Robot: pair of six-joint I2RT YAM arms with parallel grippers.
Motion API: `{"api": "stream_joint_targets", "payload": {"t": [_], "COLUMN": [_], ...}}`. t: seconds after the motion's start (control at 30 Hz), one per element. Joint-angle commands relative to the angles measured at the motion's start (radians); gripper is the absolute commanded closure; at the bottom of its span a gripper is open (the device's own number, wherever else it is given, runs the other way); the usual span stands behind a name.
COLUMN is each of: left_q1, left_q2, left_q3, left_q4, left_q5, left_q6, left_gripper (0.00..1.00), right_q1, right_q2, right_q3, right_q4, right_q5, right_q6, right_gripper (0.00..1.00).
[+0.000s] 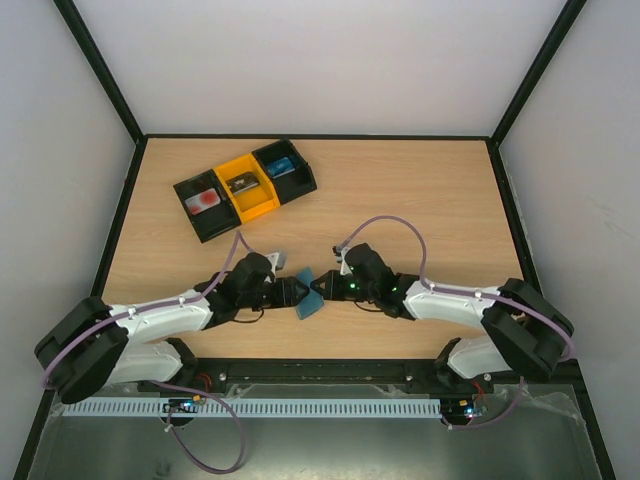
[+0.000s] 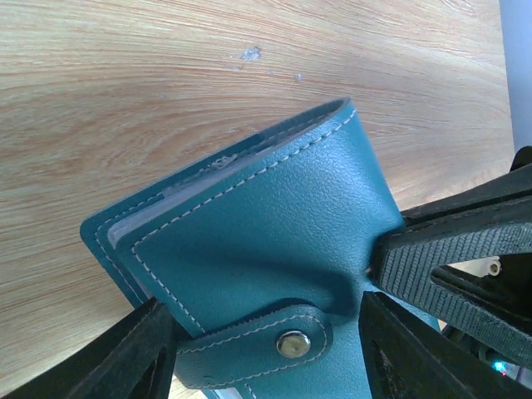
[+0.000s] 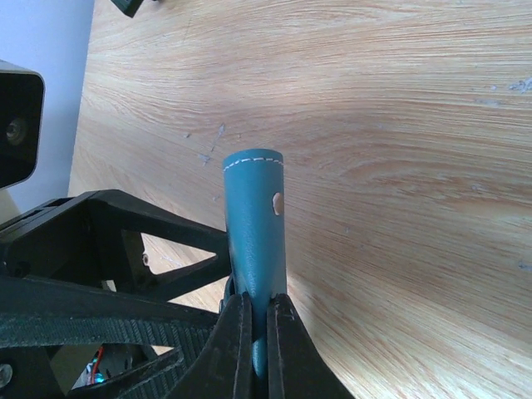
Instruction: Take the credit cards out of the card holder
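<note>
- The card holder [image 1: 312, 298] is in the lower middle of the top view, between the two grippers, over the wooden table [image 1: 430, 200].
- It is folded shut. In the left wrist view its strap [image 2: 249, 349] lies across the lower edge, and the metal stud [image 2: 293, 343] is pressed down.
- The right gripper [image 1: 323, 285] has its fingers [image 3: 237, 349] closed narrow on one edge of the card holder [image 3: 256, 224]. In the right wrist view the holder stands edge-on, rising up from between them at the bottom centre.
- In the left wrist view the right gripper [image 2: 391, 258] comes in from the right side of the frame and pinches the leather there.
- The left gripper [image 1: 292, 291] has its fingers [image 2: 141, 357] wide apart, one at each side of the card holder [image 2: 274, 216], at the strap end. They are very close to its edges, but I cannot tell if they press on it.
- Thin pale layers [image 2: 166, 204] show in the open edge of the holder, at the left of the left wrist view. I cannot tell if these are the credit cards.
- A black and orange tray [image 1: 258, 209] with three compartments lies in the upper left of the top view, well apart from the grippers.
</note>
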Motion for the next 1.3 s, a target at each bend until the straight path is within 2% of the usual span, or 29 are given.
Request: {"api": "stream_joint_targets", "payload": {"t": [0.0, 0.3, 0.47, 0.67, 0.93, 1.27], "left_q1": [-0.017, -0.027, -0.027, -0.036, -0.055, -0.058], "left_q2": [-0.001, -0.014, 0.025, 0.065, 0.063, 0.055], "left_q3": [0.03, 0.059, 0.067, 0.092, 0.128, 0.127], "left_q4": [-0.01, -0.113, -0.144, -0.202, -0.279, -0.317], "left_q5": [0.036, -0.048, -0.078, -0.092, -0.164, -0.178], "left_q6": [0.013, 0.053, 0.082, 0.117, 0.122, 0.13], "left_gripper": [0.37, 0.48, 0.49, 0.59, 0.63, 0.66], "right_q1": [0.007, 0.006, 0.006, 0.006, 0.006, 0.006], "right_q2": [0.017, 0.026, 0.042, 0.023, 0.016, 0.019], "right_q3": [0.042, 0.037, 0.042, 0.018, 0.001, 0.001], "right_q4": [0.033, 0.061, 0.072, 0.1, 0.075, 0.041], "right_q5": [0.024, 0.025, 0.011, 0.012, 0.02, 0.059], "right_q6": [-0.019, -0.023, -0.025, -0.004, -0.02, -0.029], "right_gripper": [0.98, 0.98, 0.98, 0.98, 0.98, 0.98]}}
